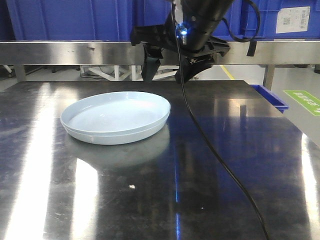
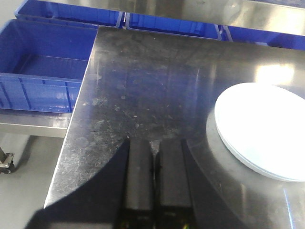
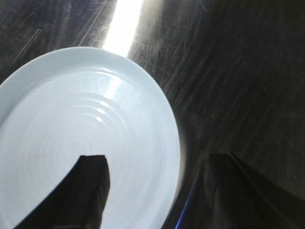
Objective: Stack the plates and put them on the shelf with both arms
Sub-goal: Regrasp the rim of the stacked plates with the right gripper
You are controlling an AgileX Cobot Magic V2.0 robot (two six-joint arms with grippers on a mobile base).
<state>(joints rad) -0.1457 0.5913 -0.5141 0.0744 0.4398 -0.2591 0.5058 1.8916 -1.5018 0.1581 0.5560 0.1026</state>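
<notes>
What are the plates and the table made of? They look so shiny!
The plates look like glossy pale blue plastic or glazed ceramic; the smooth sheen and faint rings fit either, so I cannot tell which. The table seems to be brushed metal, probably steel: it is scratched and mirrors the lights.

Dark reflective tabletop (image 1: 240, 150); two stacked plates (image 1: 116, 117) resting left of centre.

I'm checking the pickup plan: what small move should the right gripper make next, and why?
Probably lower the right gripper straight down over the rim. The two plates already sit stacked on the table, and its open fingers hang above them, one over the dish, one outside the edge, so dropping would bracket the rim.
</notes>
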